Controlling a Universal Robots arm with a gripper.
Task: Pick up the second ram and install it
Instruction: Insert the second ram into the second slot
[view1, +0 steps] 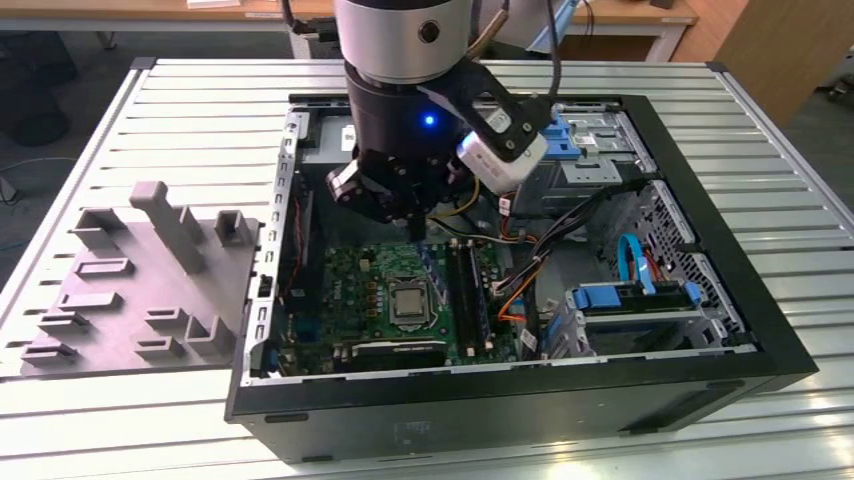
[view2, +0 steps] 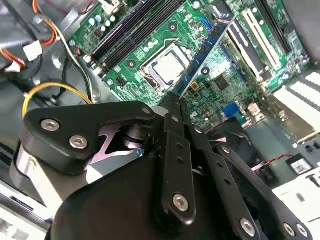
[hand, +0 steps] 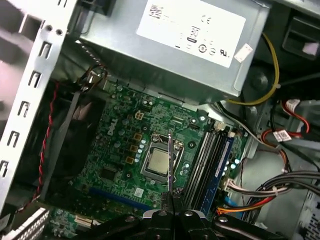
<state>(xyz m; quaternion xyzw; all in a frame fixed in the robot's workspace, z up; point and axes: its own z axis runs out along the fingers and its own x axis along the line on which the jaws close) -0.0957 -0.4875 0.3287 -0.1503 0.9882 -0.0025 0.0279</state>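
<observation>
Fingers (view2: 175, 145): pinched narrow on the second ram (view2: 202, 55).
Second ram: held edge-on above the motherboard (hand: 120, 150), over the CPU socket (hand: 156, 162), near the memory slots (hand: 206, 155).
Computer case (view1: 521, 400): open, on the slatted surface (view1: 200, 110).

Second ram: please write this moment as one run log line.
gripper: shut on second ram | place: over motherboard, inside open case | in slot: not yet

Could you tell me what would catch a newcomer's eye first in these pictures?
First, the arm's gripper reaching down into the open computer case on the slatted table. In the second wrist view it is shut on the second ram, a slim strip held over the green motherboard. A grey moulded tray lies beside the case, at the exterior view's left.
</observation>
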